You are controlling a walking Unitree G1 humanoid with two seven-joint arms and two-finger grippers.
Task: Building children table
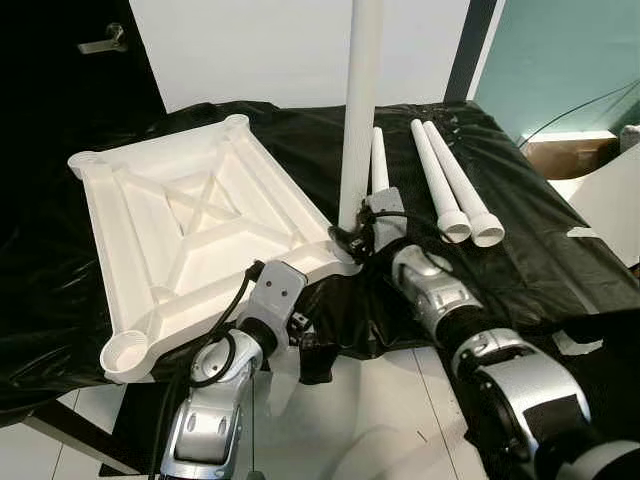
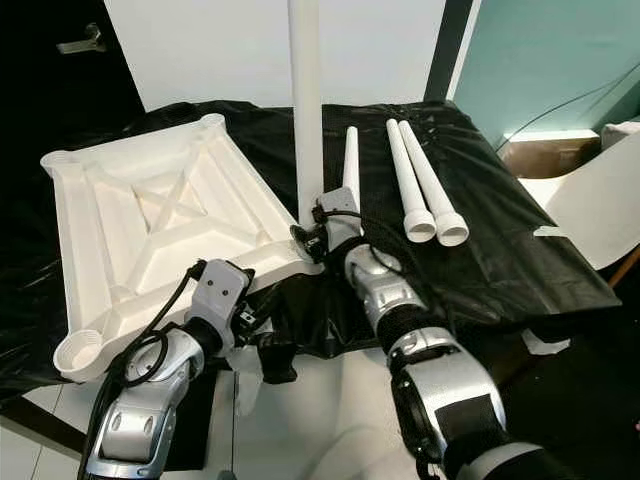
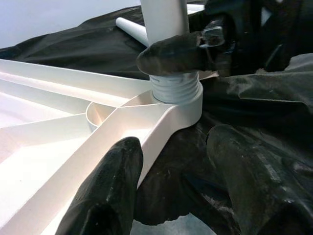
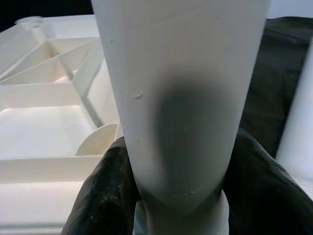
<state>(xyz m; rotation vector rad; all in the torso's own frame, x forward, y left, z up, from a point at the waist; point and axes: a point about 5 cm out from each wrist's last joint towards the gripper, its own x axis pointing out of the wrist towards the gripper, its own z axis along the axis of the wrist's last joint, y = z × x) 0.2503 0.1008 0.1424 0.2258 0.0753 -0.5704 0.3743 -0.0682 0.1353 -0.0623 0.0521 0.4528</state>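
Right gripper (image 1: 350, 238) clamped low on upright leg (image 1: 361, 100); left gripper (image 3: 171, 191) spread wide beside tabletop (image 1: 190, 220). Judged light, stiff, slippery; best held near thread.

White ribbed plastic tabletop (image 1: 190, 230), plain. White round plastic legs (image 1: 455, 185), unpatterned. Glossy black plastic sheet (image 1: 540, 250). Silver arms, black fingers (image 3: 107, 191). Teal wall (image 1: 570, 60). Pale tiled floor (image 1: 350, 420).

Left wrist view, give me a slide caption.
Right claw grips an upright table leg threaded into the tabletop's corner socket.

White leg (image 1: 360, 100) upright in upturned tabletop (image 1: 180, 230) corner socket.
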